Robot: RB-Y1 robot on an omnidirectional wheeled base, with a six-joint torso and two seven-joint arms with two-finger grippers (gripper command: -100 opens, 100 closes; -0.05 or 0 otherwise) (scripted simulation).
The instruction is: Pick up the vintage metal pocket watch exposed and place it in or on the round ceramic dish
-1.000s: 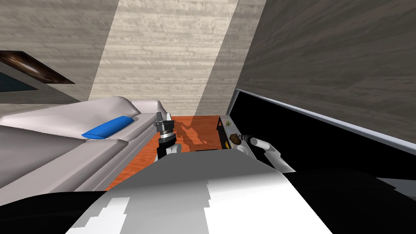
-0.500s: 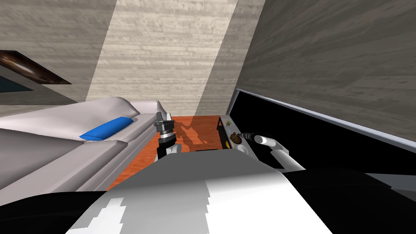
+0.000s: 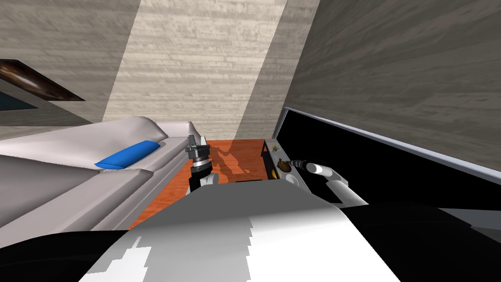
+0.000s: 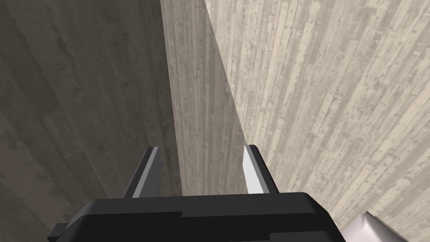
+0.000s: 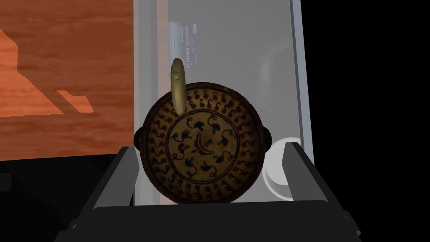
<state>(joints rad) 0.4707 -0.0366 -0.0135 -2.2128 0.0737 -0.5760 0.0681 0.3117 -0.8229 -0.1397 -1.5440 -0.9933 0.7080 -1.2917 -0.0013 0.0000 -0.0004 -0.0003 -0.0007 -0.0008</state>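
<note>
Our right gripper (image 5: 210,148) hovers with its fingers apart on either side of a round brown patterned dish (image 5: 200,143), which sits on a narrow grey desk (image 5: 235,50). The brass-coloured pocket watch (image 5: 177,86) stands on edge at the dish's far rim, free of the gripper. A small white cup (image 5: 279,170) sits just beside the dish. Our left gripper (image 4: 202,148) is raised near the sofa (image 3: 98,161), fingers apart.

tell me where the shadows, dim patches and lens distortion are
Head view: the wide lens splays the walls to the corners, and a hard-edged shadow falls on the orange floor. Right wrist view: the patterned round dish looks dim between the right hand's open fingers; the floor beside it is bright.
</note>
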